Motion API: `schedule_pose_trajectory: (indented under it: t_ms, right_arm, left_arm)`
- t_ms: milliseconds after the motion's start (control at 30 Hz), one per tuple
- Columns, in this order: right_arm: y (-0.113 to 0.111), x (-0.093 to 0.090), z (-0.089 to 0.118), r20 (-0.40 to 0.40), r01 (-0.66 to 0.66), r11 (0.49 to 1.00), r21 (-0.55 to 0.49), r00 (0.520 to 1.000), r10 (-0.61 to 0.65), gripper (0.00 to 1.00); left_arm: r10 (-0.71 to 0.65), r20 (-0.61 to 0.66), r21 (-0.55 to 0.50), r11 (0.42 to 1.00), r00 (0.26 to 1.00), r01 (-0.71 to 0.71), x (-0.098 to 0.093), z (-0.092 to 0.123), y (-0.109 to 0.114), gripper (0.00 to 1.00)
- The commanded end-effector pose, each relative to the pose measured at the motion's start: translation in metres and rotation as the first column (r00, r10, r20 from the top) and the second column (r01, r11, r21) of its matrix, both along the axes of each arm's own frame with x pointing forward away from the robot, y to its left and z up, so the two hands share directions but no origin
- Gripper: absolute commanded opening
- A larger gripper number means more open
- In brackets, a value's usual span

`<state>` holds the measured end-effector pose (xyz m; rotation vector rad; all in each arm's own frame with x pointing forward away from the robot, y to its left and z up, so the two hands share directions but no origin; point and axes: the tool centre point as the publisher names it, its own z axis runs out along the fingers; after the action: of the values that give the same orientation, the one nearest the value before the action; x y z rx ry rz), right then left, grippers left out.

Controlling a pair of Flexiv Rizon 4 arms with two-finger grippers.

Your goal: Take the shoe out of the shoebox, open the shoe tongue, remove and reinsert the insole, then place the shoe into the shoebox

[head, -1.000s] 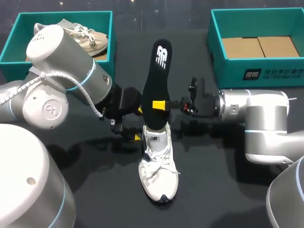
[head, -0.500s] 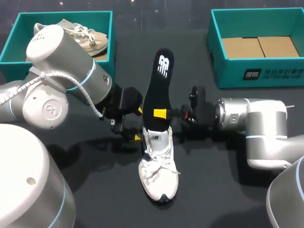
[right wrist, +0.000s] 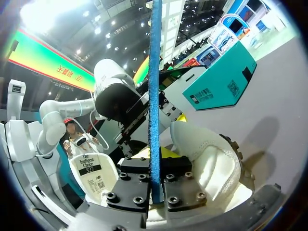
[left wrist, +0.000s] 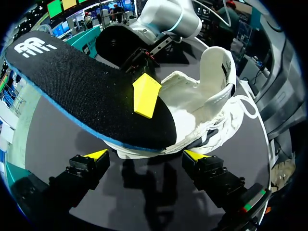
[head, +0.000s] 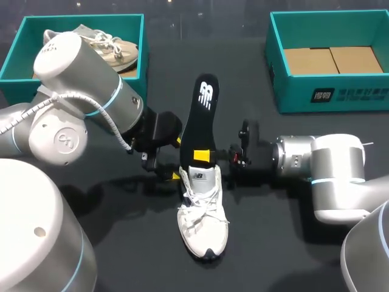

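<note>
Reinserting insole [head: 203,115], pinched low down by right gripper [head: 203,157], lower end at mouth of white shoe [head: 203,219] on table mid-way between arms. Left gripper [left wrist: 147,156] spread beside shoe heel, no grip seen. Best to steady shoe, then feed insole toeward, flat, no buckling
</note>
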<state>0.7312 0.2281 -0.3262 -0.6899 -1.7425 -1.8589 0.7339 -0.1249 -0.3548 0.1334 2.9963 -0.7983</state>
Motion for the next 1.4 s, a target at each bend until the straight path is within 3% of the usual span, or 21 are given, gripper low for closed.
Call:
schedule_pose_trajectory:
  t_ms: [33, 500, 867, 900, 1000, 1400]
  right_arm:
    - [0.002, -0.013, -0.010, -0.014, 0.028, 0.999, -0.022, 1.000, -0.028, 0.00]
    - [-0.003, -0.029, -0.023, -0.092, 0.081, 0.991, -0.110, 0.992, -0.092, 0.00]
    - [-0.011, -0.035, -0.029, -0.114, 0.043, 0.992, -0.121, 0.992, -0.057, 0.00]
    - [-0.011, -0.034, -0.028, -0.106, 0.036, 0.993, -0.116, 0.993, -0.048, 0.11]
    - [-0.011, -0.032, -0.024, -0.091, 0.020, 0.994, -0.111, 0.995, -0.030, 0.25]
    - [-0.003, -0.024, -0.010, -0.036, -0.032, 0.994, -0.105, 0.999, 0.028, 0.27]
  left_arm:
    - [-0.001, 0.001, -0.001, 1.000, 1.000, 0.001, 0.000, 0.000, 0.001, 1.00]
    - [-0.001, 0.001, -0.001, 1.000, 1.000, 0.001, 0.000, 0.000, 0.001, 1.00]
    - [-0.001, 0.001, -0.001, 1.000, 1.000, 0.001, 0.000, 0.000, 0.001, 1.00]
    - [-0.001, 0.001, -0.001, 1.000, 1.000, 0.001, 0.000, 0.000, 0.001, 1.00]
    - [-0.001, 0.001, -0.001, 1.000, 1.000, 0.001, 0.000, 0.000, 0.001, 1.00]
    - [-0.001, 0.001, -0.001, 1.000, 1.000, 0.001, 0.000, 0.000, 0.001, 1.00]
